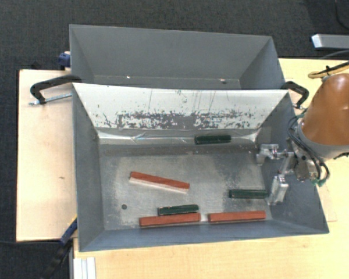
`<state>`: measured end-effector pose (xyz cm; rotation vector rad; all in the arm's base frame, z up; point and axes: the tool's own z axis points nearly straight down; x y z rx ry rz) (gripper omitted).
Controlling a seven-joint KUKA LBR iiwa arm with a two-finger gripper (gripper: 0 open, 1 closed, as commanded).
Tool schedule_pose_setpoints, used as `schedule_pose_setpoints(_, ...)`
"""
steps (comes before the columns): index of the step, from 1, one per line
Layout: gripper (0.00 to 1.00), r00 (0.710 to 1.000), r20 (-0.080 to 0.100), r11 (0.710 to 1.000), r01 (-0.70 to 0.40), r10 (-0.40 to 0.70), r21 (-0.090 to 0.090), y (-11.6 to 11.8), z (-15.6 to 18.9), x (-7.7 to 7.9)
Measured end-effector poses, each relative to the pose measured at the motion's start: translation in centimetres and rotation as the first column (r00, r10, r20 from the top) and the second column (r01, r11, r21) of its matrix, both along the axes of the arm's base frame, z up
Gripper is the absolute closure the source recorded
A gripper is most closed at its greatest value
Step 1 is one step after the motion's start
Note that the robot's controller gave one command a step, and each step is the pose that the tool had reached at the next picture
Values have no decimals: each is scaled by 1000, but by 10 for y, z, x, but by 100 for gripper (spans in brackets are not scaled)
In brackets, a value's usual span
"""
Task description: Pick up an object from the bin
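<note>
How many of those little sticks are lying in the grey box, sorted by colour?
Red-brown bars: 3
Dark green bars: 3
Total: 6

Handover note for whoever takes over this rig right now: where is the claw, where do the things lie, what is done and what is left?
Claw: low inside the bin, by its right wall; whether it is open or shut cannot be told.
Nearest: short dark green bar, flat on the floor just left of the claw; red bar nearer the front wall.
Others: red-and-white bar mid-floor, green-and-red pair at the front, green bar at the back wall.
Done: nothing lifted.
Left: grasp one bar and raise it out.
</note>
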<state>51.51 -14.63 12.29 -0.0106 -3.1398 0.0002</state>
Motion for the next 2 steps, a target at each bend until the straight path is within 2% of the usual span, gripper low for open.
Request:
schedule_pose_setpoints(1,100,981,2,981,-193,193,1,24,-52,-12)
schedule_pose_setpoints(2,100,981,2,981,-194,194,1,24,-52,-12)
